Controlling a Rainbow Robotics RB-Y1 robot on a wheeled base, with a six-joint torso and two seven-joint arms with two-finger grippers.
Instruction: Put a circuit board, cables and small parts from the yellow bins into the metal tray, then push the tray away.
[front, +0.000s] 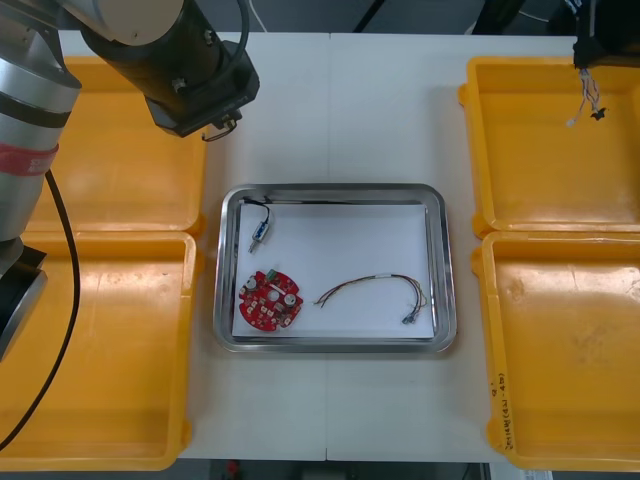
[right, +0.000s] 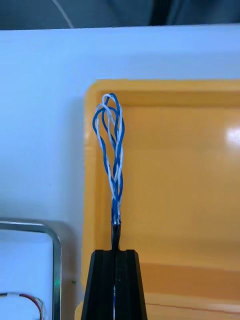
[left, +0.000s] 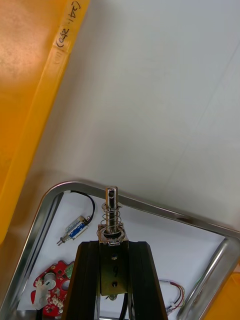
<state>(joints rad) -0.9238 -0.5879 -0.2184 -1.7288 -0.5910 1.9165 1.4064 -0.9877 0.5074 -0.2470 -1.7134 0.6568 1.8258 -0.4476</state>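
Metal tray (front: 447, 270): round red circuit board (front: 268, 299), red-yellow cable (front: 372, 279). Your left gripper (left: 113, 244) grips a small metal part (left: 111, 215); right gripper (right: 116, 252), twisted blue-white cable (right: 116, 195).

Handwritten bracketed label (left: 66, 31) on a yellow bin (left: 20, 100) rim, starts "24", rest unclear

Inspected: the left arm (front: 30, 110) has a silver-grey shell with one red band (front: 22, 158). Its wrist housing (front: 195, 85) is black and cylindrical, with a beige section above and a small metal loop (front: 222, 127) at the rim. A black cable (front: 66, 228) runs alongside. The left gripper (left: 113, 246) and right gripper (right: 115, 254) have matte black, square-tipped fingers.
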